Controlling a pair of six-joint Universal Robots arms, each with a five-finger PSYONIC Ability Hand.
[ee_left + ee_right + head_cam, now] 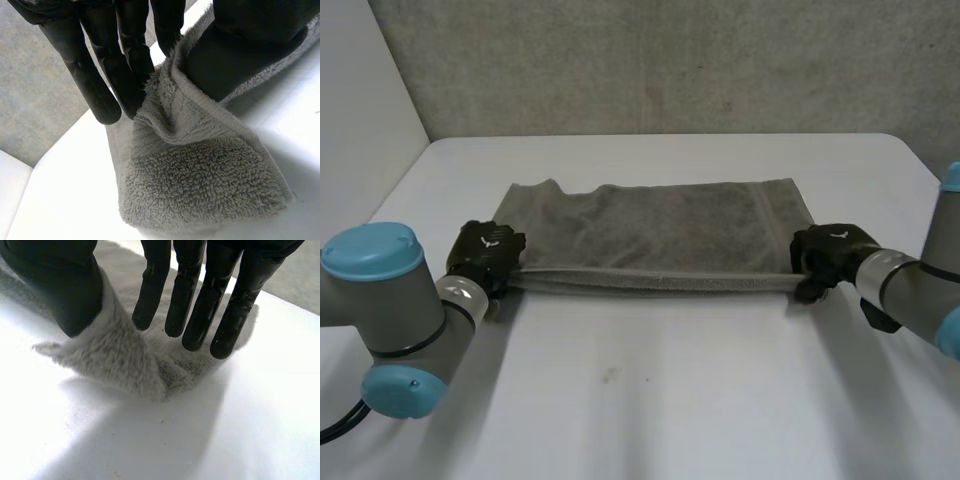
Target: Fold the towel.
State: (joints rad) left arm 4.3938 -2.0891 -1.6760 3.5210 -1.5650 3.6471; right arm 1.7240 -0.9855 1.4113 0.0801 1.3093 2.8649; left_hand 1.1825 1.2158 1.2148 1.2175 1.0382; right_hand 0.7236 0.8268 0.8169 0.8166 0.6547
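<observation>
Towel point(660, 235) lies spread across the middle of the table point(650, 400), its near edge drawn taut between the hands. Left hand point(485, 250) pinches the near left corner between thumb and straight fingers; right hand point(830, 250) pinches the near right corner likewise. Grey wall point(650, 60) stands behind the table.
</observation>
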